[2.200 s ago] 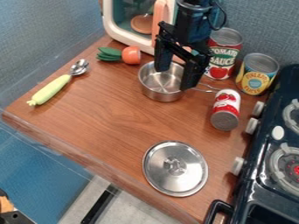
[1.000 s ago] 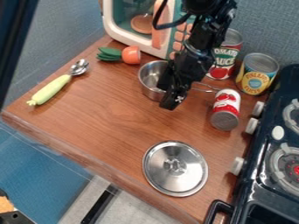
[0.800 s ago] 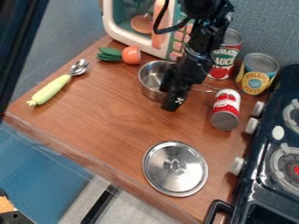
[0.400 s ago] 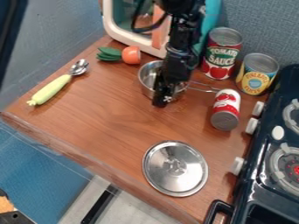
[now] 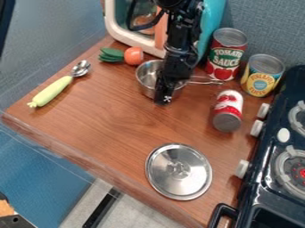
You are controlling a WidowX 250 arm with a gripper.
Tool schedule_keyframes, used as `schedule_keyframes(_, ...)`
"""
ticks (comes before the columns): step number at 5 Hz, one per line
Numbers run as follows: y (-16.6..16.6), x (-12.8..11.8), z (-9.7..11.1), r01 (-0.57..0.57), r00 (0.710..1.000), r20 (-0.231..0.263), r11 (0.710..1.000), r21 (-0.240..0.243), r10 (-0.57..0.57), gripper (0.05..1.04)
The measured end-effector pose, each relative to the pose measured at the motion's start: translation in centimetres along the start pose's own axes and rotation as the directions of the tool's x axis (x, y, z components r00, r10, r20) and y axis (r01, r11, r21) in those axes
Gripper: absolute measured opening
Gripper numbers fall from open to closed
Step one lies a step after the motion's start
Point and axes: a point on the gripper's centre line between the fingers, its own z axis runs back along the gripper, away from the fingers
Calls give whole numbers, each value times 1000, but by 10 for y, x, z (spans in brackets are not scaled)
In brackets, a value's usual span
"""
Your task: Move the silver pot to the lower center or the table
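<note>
And the claw is hanging at the near side of the silver pot, whether open or gripping, I cannot tell; the pot's handle is stretching out to the right; the lid is lying below it, the green-handled spoon well left.

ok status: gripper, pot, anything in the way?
Gripper at the silver pot, over its near rim. Pot upright, not yet at lower center. Lid lies down there, possibly blocking.
</note>
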Motion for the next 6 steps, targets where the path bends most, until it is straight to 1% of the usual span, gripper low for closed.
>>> schedule_keyframes(1, -8, -3, 4, -23, 1000, 17, 1000, 3, 23, 94)
schedule_keyframes(2, -19, -8, 21, -81, 995, 63, 997, 9, 80, 82)
schedule_keyframes(3, -23, -27, 46, -138, 985, 111, 989, 49, 132, 77)
schedule_keyframes(4, -36, -45, 62, -174, 975, 152, 983, 63, 163, 77)
schedule_keyframes(5, -60, -69, 65, -181, 975, 139, 982, 52, 173, 77)
schedule_keyframes(6, -80, -92, 52, -175, 977, 125, 984, 27, 170, 77)
